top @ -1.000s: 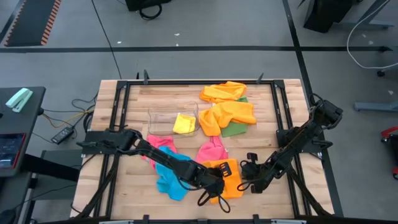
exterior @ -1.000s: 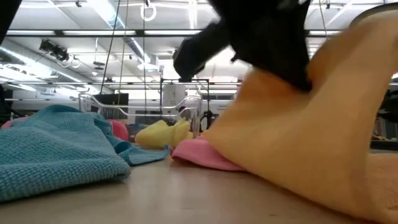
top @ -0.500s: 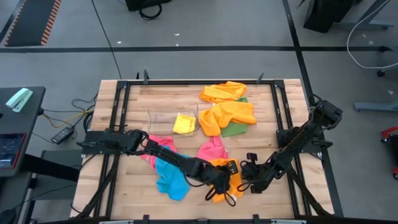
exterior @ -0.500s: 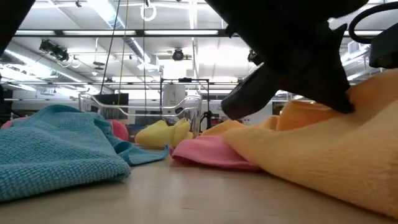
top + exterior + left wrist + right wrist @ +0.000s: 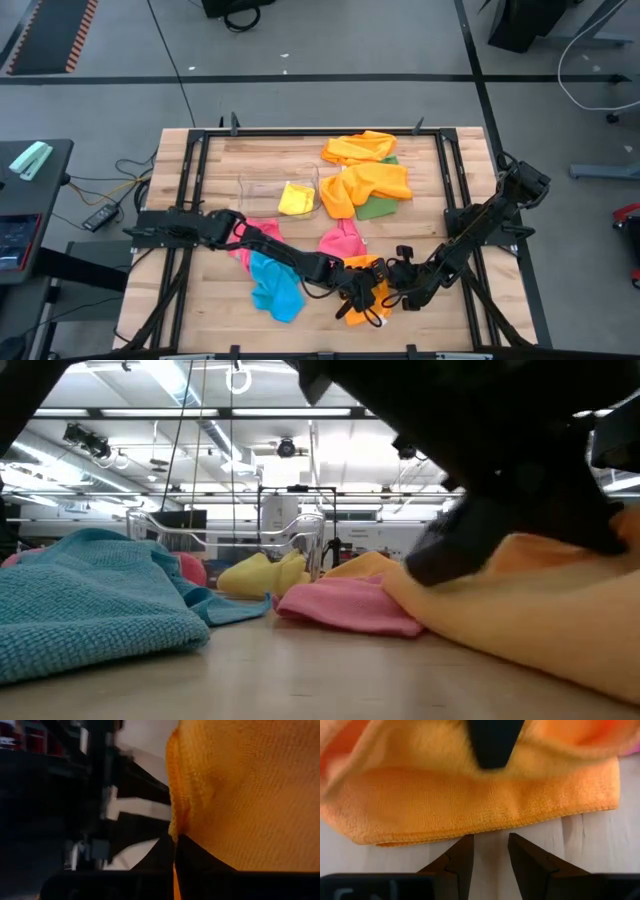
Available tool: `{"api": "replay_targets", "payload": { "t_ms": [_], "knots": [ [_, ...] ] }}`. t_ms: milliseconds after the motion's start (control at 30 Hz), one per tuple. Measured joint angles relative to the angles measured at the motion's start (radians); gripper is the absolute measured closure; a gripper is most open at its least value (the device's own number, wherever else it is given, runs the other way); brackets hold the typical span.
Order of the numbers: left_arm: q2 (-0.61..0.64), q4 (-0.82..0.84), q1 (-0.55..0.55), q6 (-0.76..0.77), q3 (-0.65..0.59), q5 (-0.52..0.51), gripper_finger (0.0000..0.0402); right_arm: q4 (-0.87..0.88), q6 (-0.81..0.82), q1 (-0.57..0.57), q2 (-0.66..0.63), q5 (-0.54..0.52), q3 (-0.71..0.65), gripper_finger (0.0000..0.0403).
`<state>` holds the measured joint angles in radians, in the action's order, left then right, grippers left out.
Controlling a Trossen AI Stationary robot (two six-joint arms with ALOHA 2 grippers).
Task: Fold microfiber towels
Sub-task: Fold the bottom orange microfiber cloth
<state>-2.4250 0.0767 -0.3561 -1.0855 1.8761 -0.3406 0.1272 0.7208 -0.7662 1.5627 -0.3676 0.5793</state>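
1. The soft orange microfiber towel (image 5: 368,292) lies at the table's near edge, between the two arms, with a crumpled blue microfiber towel (image 5: 272,290) beside it and a pink microfiber cloth (image 5: 340,240) just behind
2. The left gripper (image 5: 362,300) is pinched tight on an edge of the orange towel; in the left wrist view the orange weave fills the picture right above the closed fingers, and the cloth is doubled over on itself
3. The right gripper (image 5: 489,856) rests low on the bare wooden table (image 5: 445,200), its fingers a narrow way apart and holding nothing, with the towel's hemmed fold just beyond the fingertips
4. More orange towels (image 5: 365,170) and a green one (image 5: 378,208) sit heaped at the far side, and a yellow cloth (image 5: 296,198) lies in the clear plastic rectangular bin (image 5: 258,182)
5. The towel looks light, limp and a little grippy, so it should drape rather than hold a crease; I would take it by the stitched hem or a corner, both layers together, and pin the fold flat so it does not spring open
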Motion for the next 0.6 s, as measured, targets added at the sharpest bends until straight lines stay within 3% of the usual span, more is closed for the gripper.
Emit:
{"api": "replay_targets", "payload": {
  "t_ms": [200,467,600],
  "knots": [
    [-0.032,-0.047,0.005,-0.003,0.001,-0.001,0.0373,-0.013,-0.014,0.001,0.000,-0.002,-0.001,0.0270],
    [-0.033,-0.053,0.007,0.040,0.000,-0.002,0.0390,-0.017,-0.015,0.001,0.001,-0.005,-0.001,0.0270],
    [-0.039,-0.054,0.006,0.064,0.000,0.021,0.0355,-0.017,-0.010,0.001,0.001,-0.005,-0.001,0.0270]
  ]
}}
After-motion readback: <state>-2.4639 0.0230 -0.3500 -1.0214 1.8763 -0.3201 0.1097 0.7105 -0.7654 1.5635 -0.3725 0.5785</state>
